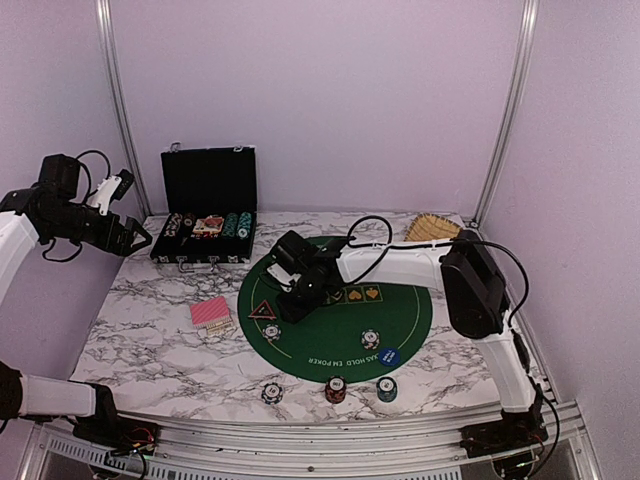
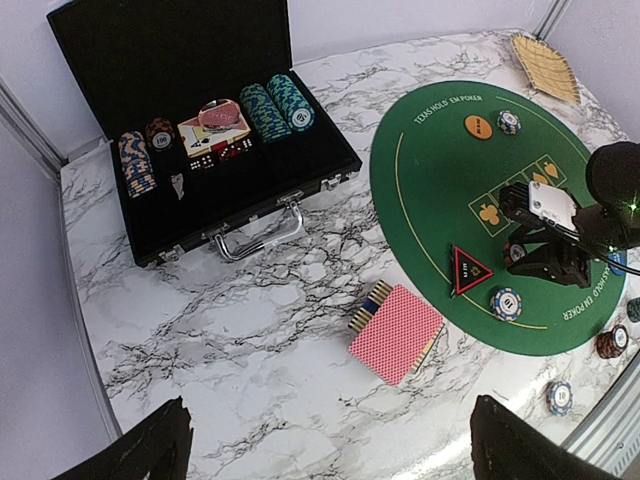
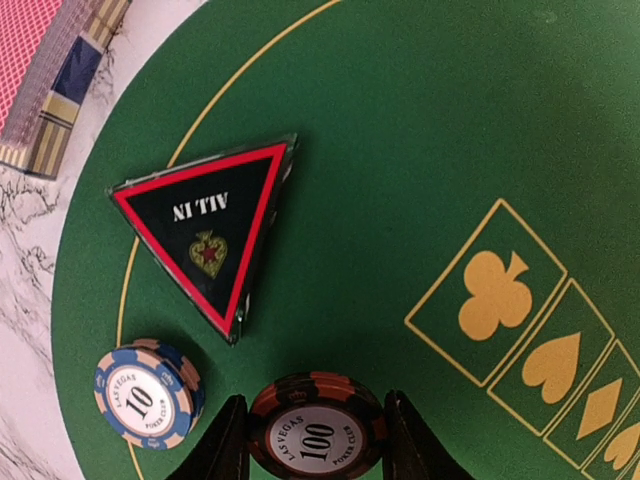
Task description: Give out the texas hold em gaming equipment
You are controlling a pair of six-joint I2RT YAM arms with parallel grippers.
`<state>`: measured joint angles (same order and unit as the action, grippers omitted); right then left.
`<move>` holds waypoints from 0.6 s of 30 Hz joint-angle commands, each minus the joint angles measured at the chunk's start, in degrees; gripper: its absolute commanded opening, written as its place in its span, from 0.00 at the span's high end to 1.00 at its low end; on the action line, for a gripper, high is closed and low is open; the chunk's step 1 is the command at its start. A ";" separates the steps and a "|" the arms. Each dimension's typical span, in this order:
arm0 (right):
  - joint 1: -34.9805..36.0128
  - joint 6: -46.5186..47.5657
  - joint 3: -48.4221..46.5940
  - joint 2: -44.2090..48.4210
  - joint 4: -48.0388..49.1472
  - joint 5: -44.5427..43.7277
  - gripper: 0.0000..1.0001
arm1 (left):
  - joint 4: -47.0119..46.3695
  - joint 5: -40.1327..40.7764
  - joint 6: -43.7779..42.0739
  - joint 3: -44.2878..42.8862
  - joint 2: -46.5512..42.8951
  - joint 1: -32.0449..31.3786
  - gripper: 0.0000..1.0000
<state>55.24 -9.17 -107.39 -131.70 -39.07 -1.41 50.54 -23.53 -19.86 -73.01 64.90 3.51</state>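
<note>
Right wrist view: the green mat [image 3: 430, 120] spreads below my right gripper [image 3: 315, 410]. The triangle marker [image 3: 205, 225] lies just ahead-left of it, and a blue chip [image 3: 145, 395] is close on its left. The jaws are partly closed, gripping a black-red chip [image 3: 315, 445]. I should set it flat, then open slowly, clear of both.

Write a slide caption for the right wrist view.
Right gripper gripping a 100 poker chip on the green felt, beside the ALL IN triangle marker and a blue 10 chip.
</note>
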 commanded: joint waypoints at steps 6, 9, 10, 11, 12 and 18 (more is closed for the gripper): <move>-0.14 0.48 -3.68 -2.07 0.39 2.76 0.80 | 1.31 -0.32 -0.89 -0.24 -0.82 0.18 0.01; -0.18 0.56 -3.10 -1.96 0.40 2.86 0.80 | 1.31 -0.37 -0.91 -0.27 -1.07 0.18 0.01; -0.14 0.48 -2.75 -1.91 0.51 2.83 0.80 | 1.31 -0.45 -0.89 -0.29 -1.14 0.18 0.01; -0.14 0.43 -2.32 -1.77 0.75 2.88 0.80 | 1.31 -0.53 -0.89 -0.29 -1.13 0.23 0.01; -0.14 0.37 -1.89 -1.63 1.01 3.02 0.80 | 1.31 -0.51 -0.93 -0.16 -1.18 0.19 0.01; -0.14 0.29 -1.42 -2.70 1.39 3.69 0.73 | 1.31 -0.61 -0.76 -0.26 -1.14 0.13 0.01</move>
<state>55.00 -8.95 -108.57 -132.99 -38.98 1.30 50.61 -23.55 -20.08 -73.01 64.88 3.51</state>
